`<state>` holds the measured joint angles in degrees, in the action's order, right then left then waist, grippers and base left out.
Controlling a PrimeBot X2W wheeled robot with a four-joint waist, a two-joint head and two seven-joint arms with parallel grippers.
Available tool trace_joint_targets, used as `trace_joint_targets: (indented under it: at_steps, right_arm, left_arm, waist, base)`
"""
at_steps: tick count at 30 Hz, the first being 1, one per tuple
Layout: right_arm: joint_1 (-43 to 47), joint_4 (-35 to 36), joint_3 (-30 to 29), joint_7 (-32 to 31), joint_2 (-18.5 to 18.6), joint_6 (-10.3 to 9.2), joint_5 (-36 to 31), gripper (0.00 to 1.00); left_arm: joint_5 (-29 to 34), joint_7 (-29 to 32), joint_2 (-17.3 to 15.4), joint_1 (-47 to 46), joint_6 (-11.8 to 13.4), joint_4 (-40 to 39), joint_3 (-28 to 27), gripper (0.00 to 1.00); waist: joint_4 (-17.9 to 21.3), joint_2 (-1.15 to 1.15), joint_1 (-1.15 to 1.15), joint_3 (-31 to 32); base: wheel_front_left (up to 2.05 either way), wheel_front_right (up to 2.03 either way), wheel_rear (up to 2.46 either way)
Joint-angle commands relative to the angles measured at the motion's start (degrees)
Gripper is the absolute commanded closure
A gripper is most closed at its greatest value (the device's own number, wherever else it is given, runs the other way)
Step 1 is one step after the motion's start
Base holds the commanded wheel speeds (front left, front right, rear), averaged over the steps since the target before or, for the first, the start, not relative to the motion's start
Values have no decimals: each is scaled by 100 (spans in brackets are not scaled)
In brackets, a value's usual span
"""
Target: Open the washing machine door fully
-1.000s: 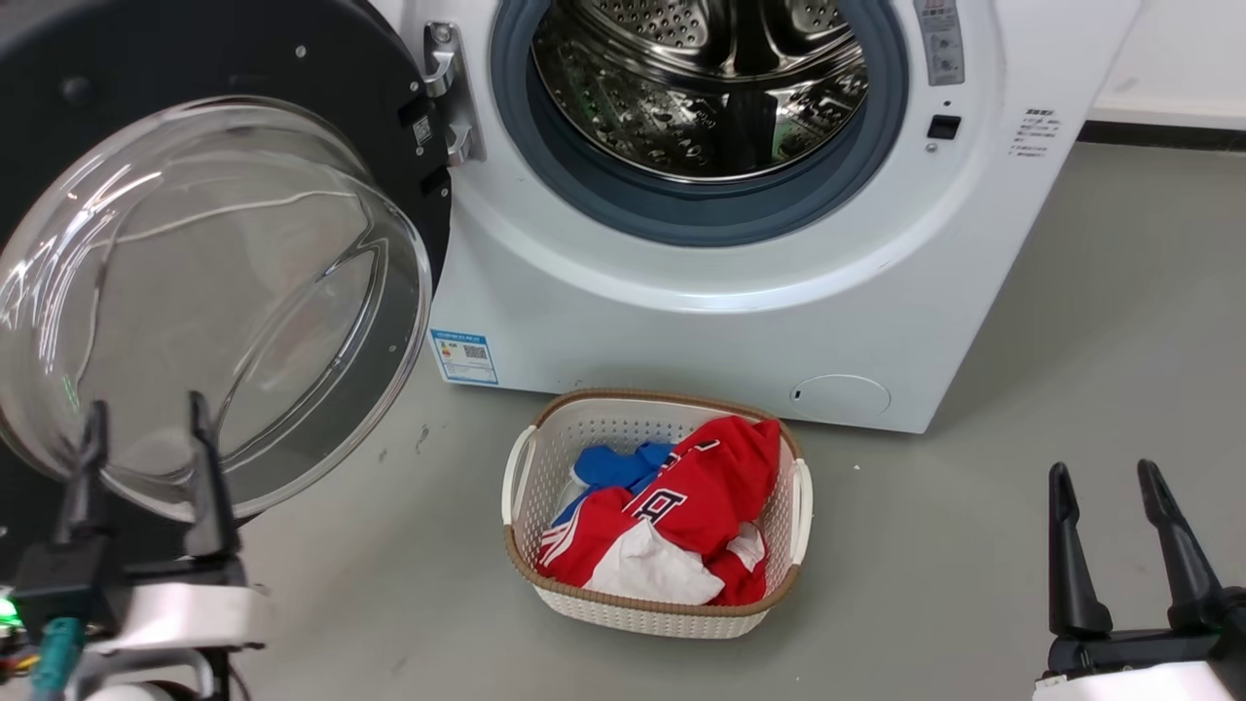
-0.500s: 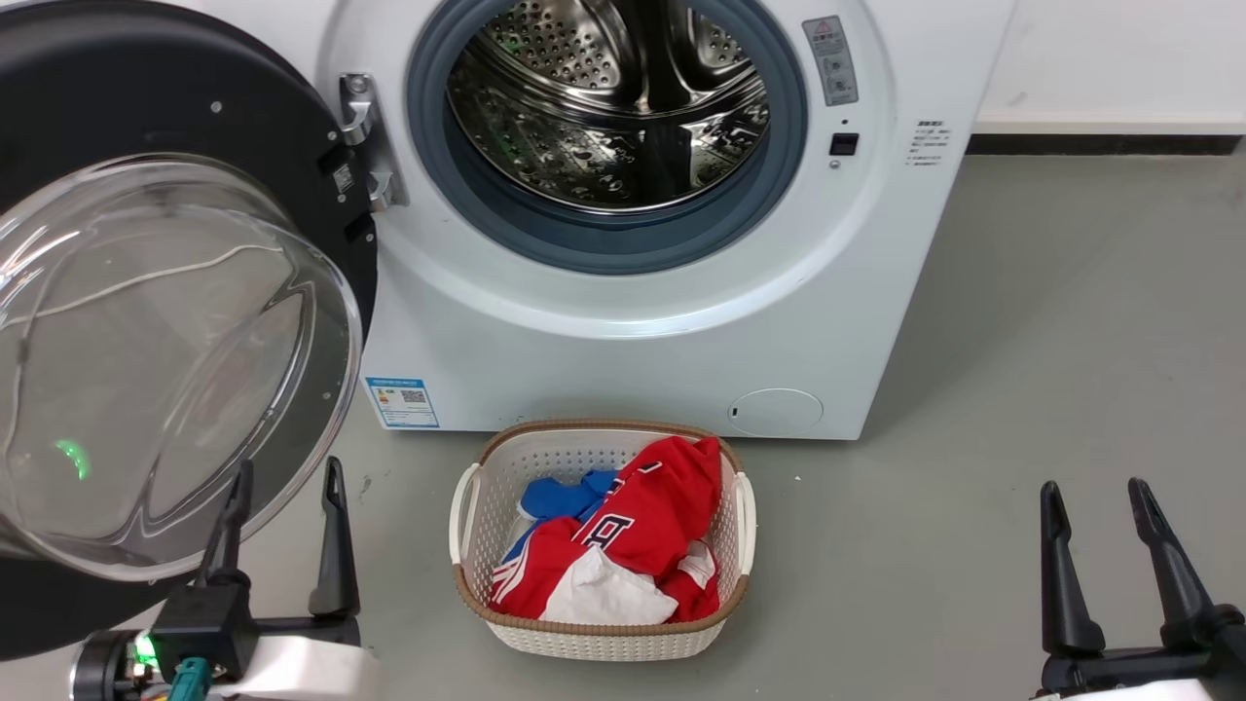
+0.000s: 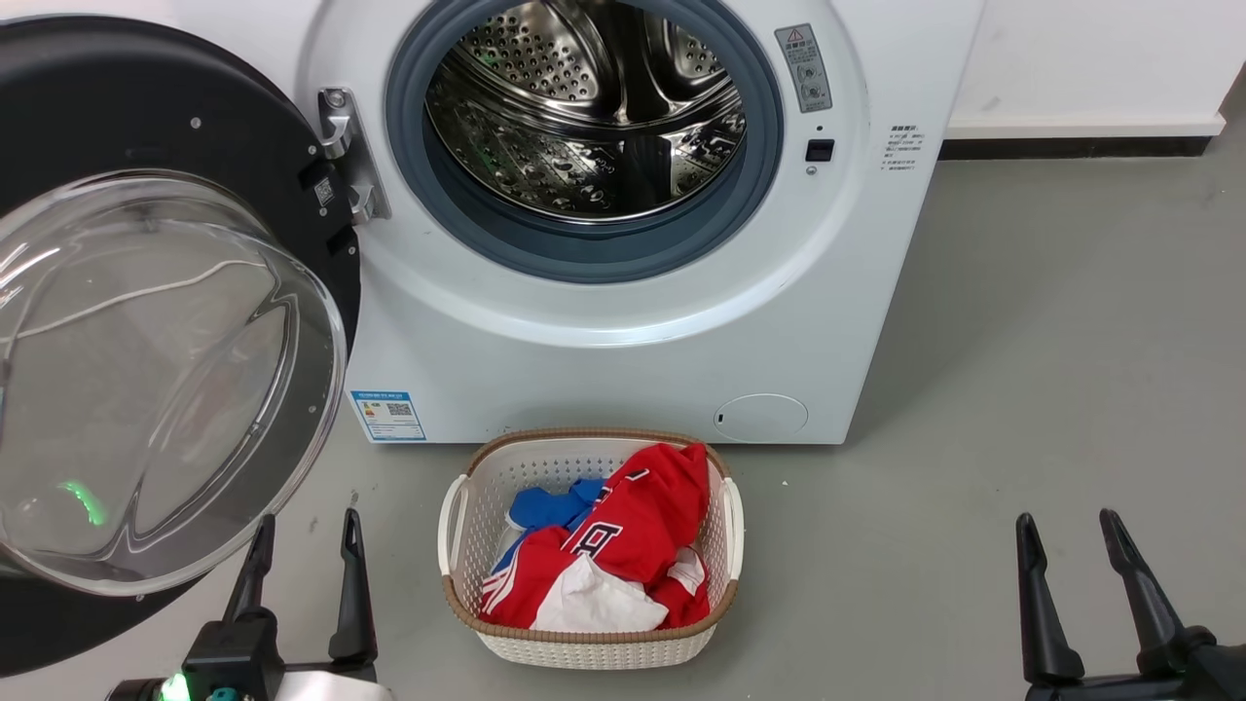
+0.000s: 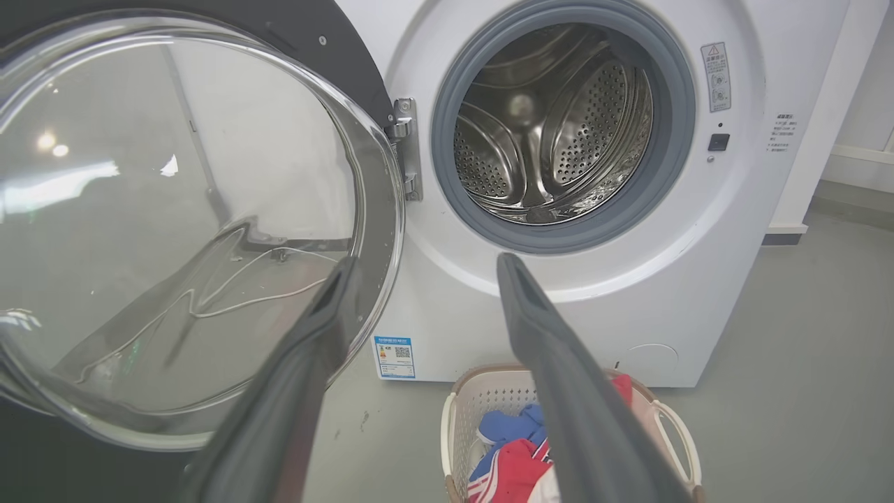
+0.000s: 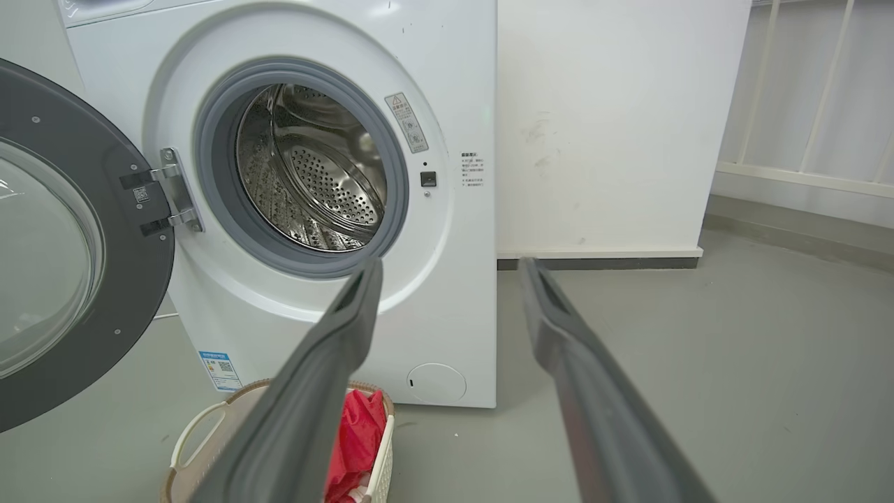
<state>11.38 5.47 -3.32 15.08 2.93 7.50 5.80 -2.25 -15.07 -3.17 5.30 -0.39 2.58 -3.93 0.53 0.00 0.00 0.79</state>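
The head view takes in the whole basket (image 3: 467,487) of red, blue and white clothes on the floor before the washer (image 3: 604,341), while the right wrist view adds a white wall (image 5: 614,126) and railing (image 5: 803,105) beside the machine. The door (image 3: 165,370) stands wide open on the washer's left side, leaving the drum uncovered. The left gripper (image 3: 308,523), near the door's lower edge, and the right gripper (image 3: 1067,519) each hold their 2 fingers spread apart, gripping nothing.

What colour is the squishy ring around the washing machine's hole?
Grey. The rubber ring shows best in the left wrist view.
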Motion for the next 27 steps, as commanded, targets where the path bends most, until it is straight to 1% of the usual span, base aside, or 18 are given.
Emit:
trace_joint_targets:
  at_steps: [1, 13, 14, 18, 27]
  right_arm:
    - [65, -32, 6, 12, -10, -1, 37, 0]
    - [79, -97, -2, 12, -10, -1, 87, 0]
    - [31, -91, 3, 0, 0, 0, 53, 100]
    - [46, -277, 28, -15, -1, 0, 126, 100]
    - [-178, -469, 73, -209, 74, 0, 1271, 100]
  left_arm:
    - [24, -15, 5, 62, 33, 30, -1, 0]
    - [58, -15, 14, 136, 90, 132, 141, 0]
    - [42, 1, 14, 73, 71, 134, 137, 100]
    - [-30, 61, 34, 100, 54, 366, 120, 100]
    - [-1140, 351, 33, -84, -41, 486, 45, 100]
  waist:
    - [-18, 0, 0, 7]
    - [-74, 0, 0, 14]
    - [-73, 0, 0, 14]
    - [-74, 0, 0, 14]
    - [-73, 0, 0, 6]
  base:
    - [0, 0, 0]
    - [0, 0, 0]
    - [0, 0, 0]
    - [0, 0, 0]
    - [0, 0, 0]
